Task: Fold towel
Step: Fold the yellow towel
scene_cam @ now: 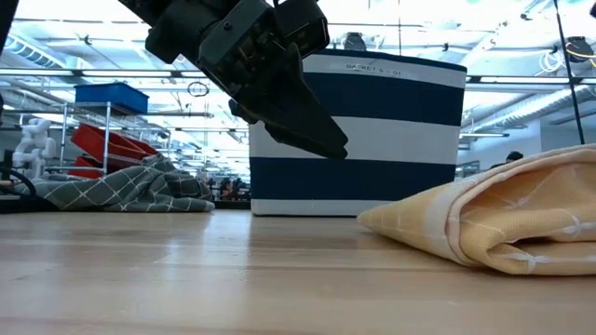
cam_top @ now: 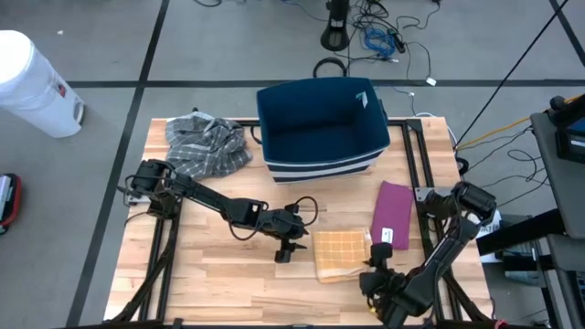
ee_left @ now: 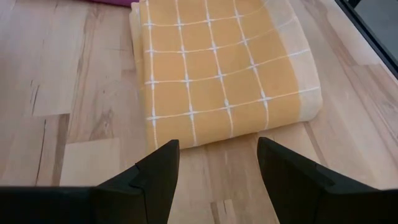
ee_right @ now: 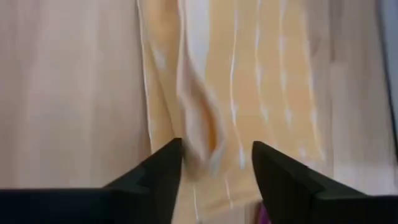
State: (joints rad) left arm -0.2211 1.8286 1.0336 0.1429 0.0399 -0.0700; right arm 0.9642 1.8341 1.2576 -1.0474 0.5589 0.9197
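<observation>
A light wooden bench point(cam_top: 210, 274) carries everything. A folded yellow checked towel point(cam_top: 340, 253) is laid flat near its front edge, with a folded magenta cloth point(cam_top: 393, 212) just beside it. A dark blue basket with white stripes point(cam_top: 320, 128) is set at the back, and a crumpled grey plaid cloth point(cam_top: 206, 144) is heaped at the back left corner.

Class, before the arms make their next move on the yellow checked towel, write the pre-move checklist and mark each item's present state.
1. yellow towel folded, lying flat on table: ok.
2. left gripper open, off the towel: ok.
3. right gripper open: ok; touching the cloth: cannot tell.
4. purple cloth lies beside the towel, apart: ok.
5. blue basket away from both arms: ok.
</observation>
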